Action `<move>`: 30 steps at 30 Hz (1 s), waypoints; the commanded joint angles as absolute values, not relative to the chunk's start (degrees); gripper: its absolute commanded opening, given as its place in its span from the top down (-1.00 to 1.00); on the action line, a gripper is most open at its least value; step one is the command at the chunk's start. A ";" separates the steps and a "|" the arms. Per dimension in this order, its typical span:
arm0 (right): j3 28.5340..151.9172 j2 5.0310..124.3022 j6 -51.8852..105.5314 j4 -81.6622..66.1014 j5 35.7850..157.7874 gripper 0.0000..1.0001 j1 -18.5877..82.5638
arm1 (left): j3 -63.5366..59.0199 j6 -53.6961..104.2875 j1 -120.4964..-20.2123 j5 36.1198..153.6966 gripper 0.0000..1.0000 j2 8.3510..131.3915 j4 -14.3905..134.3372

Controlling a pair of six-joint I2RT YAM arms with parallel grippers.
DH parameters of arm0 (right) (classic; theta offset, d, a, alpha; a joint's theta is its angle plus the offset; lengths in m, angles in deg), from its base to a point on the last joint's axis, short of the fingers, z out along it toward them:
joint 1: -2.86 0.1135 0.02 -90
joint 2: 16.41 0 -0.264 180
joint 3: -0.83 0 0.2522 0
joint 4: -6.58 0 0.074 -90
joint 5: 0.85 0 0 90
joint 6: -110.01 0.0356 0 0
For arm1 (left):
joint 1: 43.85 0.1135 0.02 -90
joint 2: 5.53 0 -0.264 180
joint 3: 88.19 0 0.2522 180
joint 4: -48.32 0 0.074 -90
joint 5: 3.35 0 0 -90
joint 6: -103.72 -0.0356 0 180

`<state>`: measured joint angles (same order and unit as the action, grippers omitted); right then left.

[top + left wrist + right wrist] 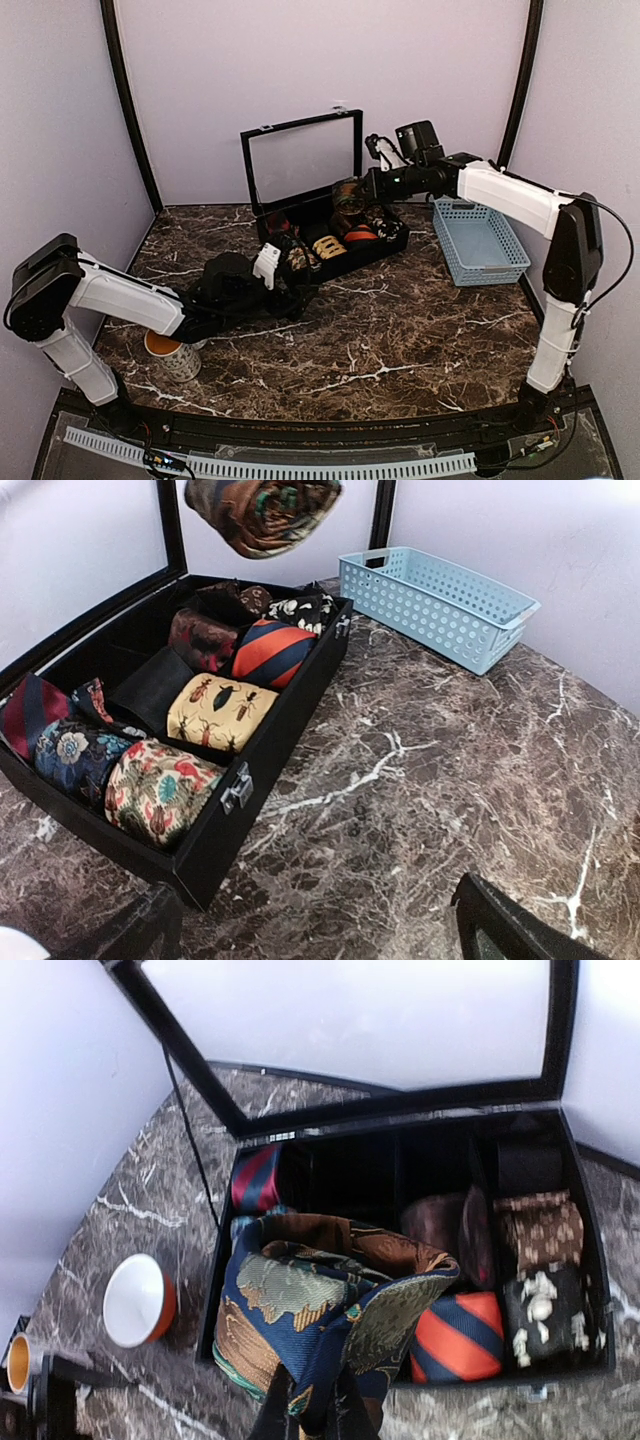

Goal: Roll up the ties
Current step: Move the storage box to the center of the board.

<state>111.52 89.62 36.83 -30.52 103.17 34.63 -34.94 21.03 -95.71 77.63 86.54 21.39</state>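
My right gripper [312, 1412] is shut on a rolled tie [320, 1305], navy with brown, green and orange patches. It holds the roll in the air above the open black box [400, 1120]. In the top view the gripper [360, 188] and the roll [348, 196] hang over the box's back right part [395, 248]. The roll also shows at the top of the left wrist view [262, 510]. My left gripper [315, 920] is open and empty, low over the marble just in front of the box [290, 710]; in the top view it [292, 274] is at the box's left end.
The box holds several rolled ties, among them a red-navy striped one [272, 652] and a cream insect one [222, 710]. Its lid [305, 155] stands open. A blue basket [480, 240] is at the right. An orange-and-white cup [172, 352] stands by my left arm.
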 commanded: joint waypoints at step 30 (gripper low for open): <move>157.21 137.27 30.03 -25.91 95.15 1.00 38.81 | -51.75 25.59 -95.71 77.74 -0.98 71.28 16.15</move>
<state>156.28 135.68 31.12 -26.85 96.57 38.17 -51.14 25.70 -95.75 78.44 72.20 17.57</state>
